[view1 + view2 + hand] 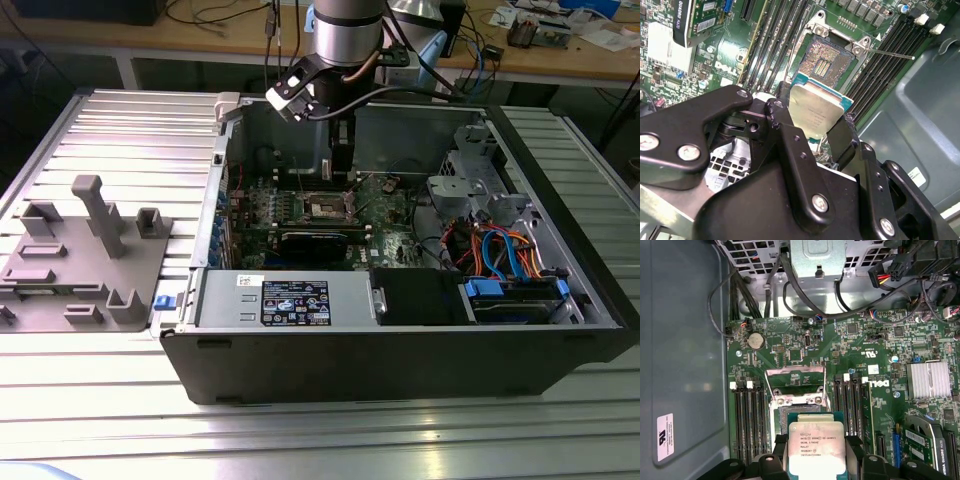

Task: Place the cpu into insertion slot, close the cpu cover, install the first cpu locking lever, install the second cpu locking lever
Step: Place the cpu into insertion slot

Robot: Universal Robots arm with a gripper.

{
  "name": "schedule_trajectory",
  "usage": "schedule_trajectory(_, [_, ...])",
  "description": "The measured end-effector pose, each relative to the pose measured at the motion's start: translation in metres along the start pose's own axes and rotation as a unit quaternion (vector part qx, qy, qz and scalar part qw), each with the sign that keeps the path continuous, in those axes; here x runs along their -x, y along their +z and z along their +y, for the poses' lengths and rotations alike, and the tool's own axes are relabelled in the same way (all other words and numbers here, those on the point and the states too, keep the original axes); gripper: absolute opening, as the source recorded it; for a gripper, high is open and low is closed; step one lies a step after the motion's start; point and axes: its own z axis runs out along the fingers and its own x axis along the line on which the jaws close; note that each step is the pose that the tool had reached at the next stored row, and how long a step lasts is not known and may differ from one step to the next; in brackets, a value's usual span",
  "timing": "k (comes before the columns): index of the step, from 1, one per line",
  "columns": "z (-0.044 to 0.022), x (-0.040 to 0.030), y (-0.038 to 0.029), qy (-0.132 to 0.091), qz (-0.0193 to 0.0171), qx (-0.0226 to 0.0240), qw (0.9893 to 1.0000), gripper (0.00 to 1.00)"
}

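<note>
So the fingers grip the cpu over the bare insertion slot; seating, cpu cover and locking levers are all undone.

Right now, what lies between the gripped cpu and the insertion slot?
Nothing: in the second wrist view the stretch from the cpu to the insertion slot is bare.

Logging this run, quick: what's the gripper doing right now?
Gripper: shut on the cpu, close to the uncovered insertion slot.
</note>
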Motion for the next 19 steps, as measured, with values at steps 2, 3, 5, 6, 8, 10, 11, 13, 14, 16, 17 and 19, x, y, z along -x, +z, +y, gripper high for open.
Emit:
schedule_trajectory(2, [0.0000, 0.0000, 0.0000, 0.001, 0.0000, 0.0000, 1.0000, 0.54])
schedule_trajectory(3, [0.0000, 0.0000, 0.0000, 0.001, -0.0001, 0.0000, 1.0000, 0.54])
schedule_trajectory(5, [0.0000, 0.0000, 0.0000, 0.001, -0.0001, 0.0000, 1.0000, 0.54])
schedule_trajectory(6, [0.0000, 0.0000, 0.0000, 0.001, -0.0001, 0.0000, 1.0000, 0.54])
schedule_trajectory(8, [0.0000, 0.0000, 0.0000, 0.002, -0.0001, 0.0000, 1.0000, 0.54])
schedule_trajectory(10, [0.0000, 0.0000, 0.0000, 0.002, -0.0001, 0.0000, 1.0000, 0.54])
schedule_trajectory(11, [0.0000, 0.0000, 0.0000, 0.002, -0.0001, 0.0000, 1.0000, 0.54])
schedule_trajectory(13, [0.0000, 0.0000, 0.0000, 0.002, -0.0002, 0.0000, 1.0000, 0.54])
schedule_trajectory(14, [0.0000, 0.0000, 0.0000, 0.003, -0.0002, 0.0000, 1.0000, 0.54])
schedule_trajectory(16, [0.0000, 0.0000, 0.0001, 0.005, -0.0003, 0.0000, 1.0000, 0.54])
schedule_trajectory(17, [0.0000, 0.0000, 0.0001, 0.006, -0.0004, 0.0001, 1.0000, 0.54])
schedule_trajectory(19, [-0.0001, -0.0001, 0.0008, 0.004, -0.0003, 0.0001, 1.0000, 0.54])
